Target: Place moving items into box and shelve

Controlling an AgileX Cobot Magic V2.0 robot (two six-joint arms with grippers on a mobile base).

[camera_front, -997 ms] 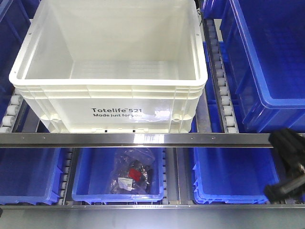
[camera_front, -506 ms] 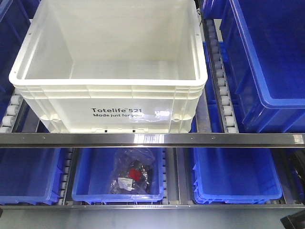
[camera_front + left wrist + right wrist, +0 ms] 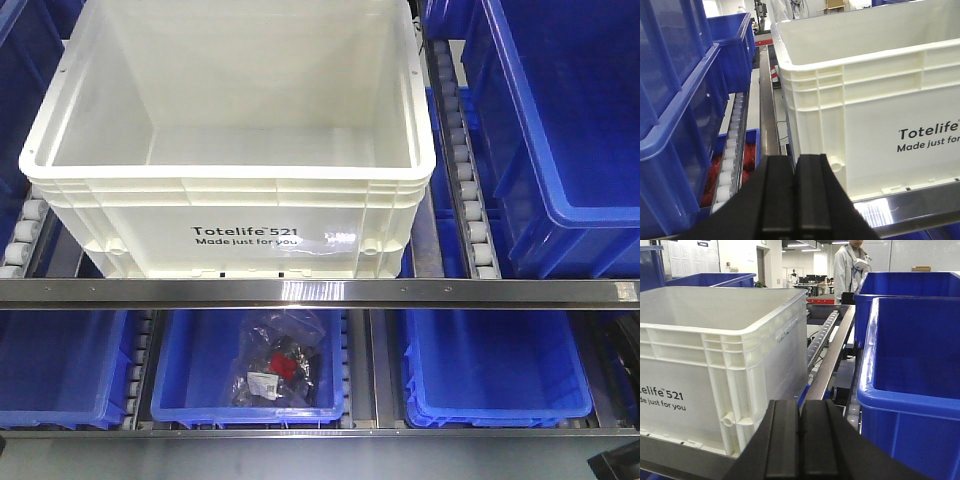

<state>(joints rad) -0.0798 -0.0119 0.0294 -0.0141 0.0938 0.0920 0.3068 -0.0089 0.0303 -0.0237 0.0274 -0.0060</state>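
The box (image 3: 230, 232), a large white tote printed "Totelife 521", stands on the upper roller shelf, and the part of its inside that shows is bare. The moving items are out of view. In the left wrist view my left gripper (image 3: 794, 162) is shut with nothing in it, low in front of the box's (image 3: 880, 100) left front corner. My right gripper (image 3: 800, 407) is also shut and holds nothing, near the box's (image 3: 715, 355) right front corner and beside a blue bin (image 3: 910, 390).
Large blue bins (image 3: 560, 130) fill the shelf right of the box, past a roller track (image 3: 465, 170). A steel rail (image 3: 320, 292) runs across the shelf front. Below it, a blue bin (image 3: 170, 400) holds a clear bag of dark parts (image 3: 278, 365). A person (image 3: 852, 270) stands far behind.
The dark arm that showed at the right edge two seconds ago has dropped out of the front view. Only a black corner stays at the bottom right. The box has not moved.
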